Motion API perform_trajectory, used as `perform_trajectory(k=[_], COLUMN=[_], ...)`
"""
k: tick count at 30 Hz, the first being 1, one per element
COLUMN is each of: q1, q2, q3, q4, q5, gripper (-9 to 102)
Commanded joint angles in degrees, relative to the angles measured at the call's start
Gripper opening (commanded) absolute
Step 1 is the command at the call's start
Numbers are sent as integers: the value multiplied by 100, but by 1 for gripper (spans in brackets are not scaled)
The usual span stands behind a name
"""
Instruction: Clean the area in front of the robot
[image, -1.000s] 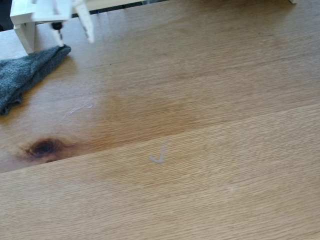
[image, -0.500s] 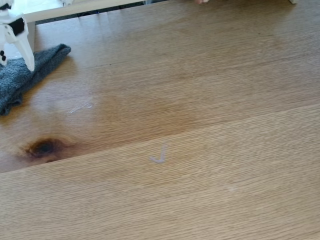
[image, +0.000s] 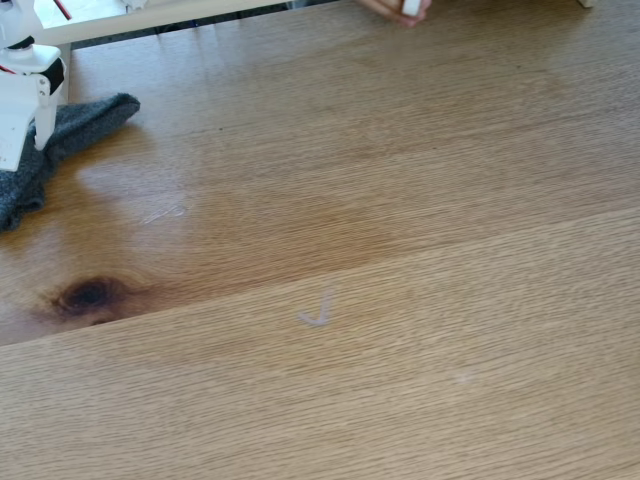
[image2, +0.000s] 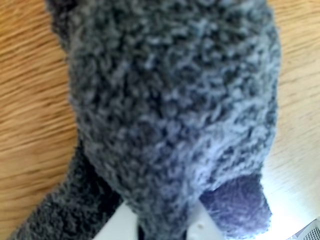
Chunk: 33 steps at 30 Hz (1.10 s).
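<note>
I am leaning in at the far left edge of the fixed view, my white arm (image: 22, 95) with its black servo block and red wire showing there, cut off by the frame. My gripper (image2: 165, 231) is pressing into the grey cloth (image: 70, 135), which is lying bunched at the left side of the table (image: 420, 200). In the wrist view the cloth (image2: 170, 110) is crowding right up against the lens, blurry and fuzzy, with pale wood grain peeking around it and a bit of white plastic showing at the bottom. I cannot tell whether my fingers are spread or pinched, since the cloth is covering them.

The tabletop in front of me is carrying a faint whitish tick-shaped mark (image: 317, 310), a thinner pale scribble (image: 163, 213) nearer the cloth, and a dark knot (image: 88, 296). Neither mark is reading as letters. At the top edge a person's hand (image: 395, 9) is poking in, mostly cut off.
</note>
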Motion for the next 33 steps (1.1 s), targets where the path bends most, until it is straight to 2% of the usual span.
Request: perform_trajectory(k=[1,5,11,16,20,23,26,29,33], q1=[-387,-1362,-3516,-5309,-6258,-6592,-6530,-6196,-5361], q2=[606,1696,3190,3560,2979,2153,1099,211,-272], q3=[-246,-237,-237,-229,-229,-220,-220,-220,-229], q4=[510,1538,2487,2698,2408,1907,984,185,-202], q5=[255,835,1688,2250,2531,2593,2479,2197,2101], gripper=[0,0,0,0,0,0,0,0,0])
